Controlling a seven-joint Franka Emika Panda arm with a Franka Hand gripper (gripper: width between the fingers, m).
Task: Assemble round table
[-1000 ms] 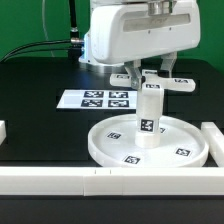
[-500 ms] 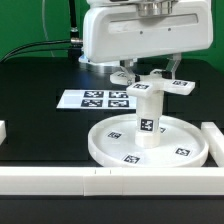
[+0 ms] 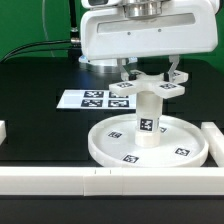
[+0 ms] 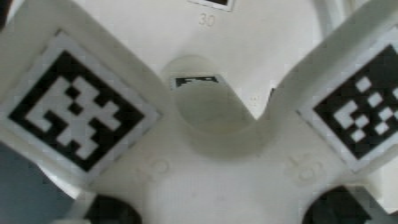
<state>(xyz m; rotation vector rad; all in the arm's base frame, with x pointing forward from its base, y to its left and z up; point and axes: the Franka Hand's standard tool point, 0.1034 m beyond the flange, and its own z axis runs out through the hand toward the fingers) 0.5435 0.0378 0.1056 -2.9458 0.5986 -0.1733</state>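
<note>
Jaws on white cross-shaped foot (image 3: 150, 88) (tagged)

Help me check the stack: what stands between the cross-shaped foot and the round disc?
The cylinder leg, upright on the round disc, cross-shaped foot at its top, seen in the exterior view.

White boxy wrist housing (image 3: 140, 35), rounded edges; silver mount (image 3: 140, 8) above; slim fingers (image 3: 176, 70), black tips.

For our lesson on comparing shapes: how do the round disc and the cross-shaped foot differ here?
The round disc is a wide circle; the cross-shaped foot is smaller, with arms. The disc lies on the table; the foot sits atop the upright leg, held by the gripper. Both are white with square tags.
</note>
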